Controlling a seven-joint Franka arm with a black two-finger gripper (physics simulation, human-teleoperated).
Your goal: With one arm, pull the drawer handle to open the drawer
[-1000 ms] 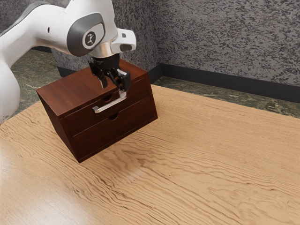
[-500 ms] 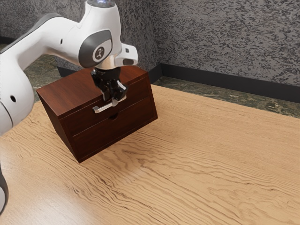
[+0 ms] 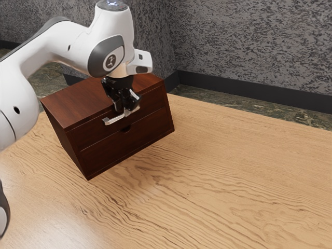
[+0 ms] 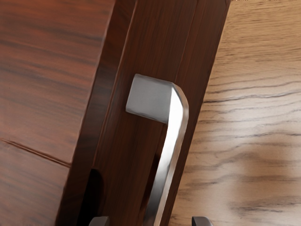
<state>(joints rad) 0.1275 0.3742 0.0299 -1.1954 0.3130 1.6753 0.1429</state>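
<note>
My gripper (image 3: 127,108) at drawer handle (image 3: 117,118). Exterior view: drawer (image 3: 150,101) flush in cabinet (image 3: 85,101). Wrist view: fingertips (image 4: 201,220) apart, straddling handle, gap each side.

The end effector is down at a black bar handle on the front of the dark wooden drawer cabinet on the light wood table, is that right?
Not quite. The bar handle is silver metal, not black; the wrist view shows it. The rest holds: the end effector is down at it on the front of the dark wooden drawer cabinet on the light wood table.
</note>
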